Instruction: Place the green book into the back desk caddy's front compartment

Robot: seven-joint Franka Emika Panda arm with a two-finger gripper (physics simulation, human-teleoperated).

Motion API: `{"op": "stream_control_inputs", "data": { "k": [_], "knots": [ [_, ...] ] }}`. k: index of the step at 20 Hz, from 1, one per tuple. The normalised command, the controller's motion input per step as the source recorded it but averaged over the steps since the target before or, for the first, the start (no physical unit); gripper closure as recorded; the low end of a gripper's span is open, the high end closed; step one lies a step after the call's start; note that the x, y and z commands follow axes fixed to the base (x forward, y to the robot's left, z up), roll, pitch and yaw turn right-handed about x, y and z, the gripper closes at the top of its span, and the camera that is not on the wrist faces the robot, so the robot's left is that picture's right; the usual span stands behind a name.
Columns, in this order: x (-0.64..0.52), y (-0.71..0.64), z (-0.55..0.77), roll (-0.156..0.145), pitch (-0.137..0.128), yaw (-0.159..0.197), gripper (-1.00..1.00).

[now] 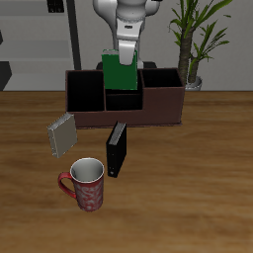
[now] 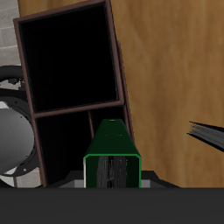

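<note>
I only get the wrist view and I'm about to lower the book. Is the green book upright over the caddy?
Observer: Yes, the green book hangs upright from the gripper, over the middle of the back desk caddy.
Operator: Anything standing before the caddy?
Observer: A black book stands upright close to its front wall.
Operator: What else is there?
Observer: A grey book left of the black one, and a red mug nearer the table's front edge.

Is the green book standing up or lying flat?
Standing up. The green book is held upright by the gripper above the back desk caddy, its lower end at a compartment's opening.
</note>
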Motion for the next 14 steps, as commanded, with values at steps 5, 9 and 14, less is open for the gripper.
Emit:
{"op": "stream_control_inputs", "data": {
  "k": [5,9,14],
  "knots": [
    [-0.02,0.05,-0.12,0.020,0.028,0.015,1.00],
    [-0.02,0.01,-0.08,0.002,0.015,-0.004,1.00],
    [-0.04,-0.03,-0.15,0.002,0.027,0.020,1.00]
  ]
}}
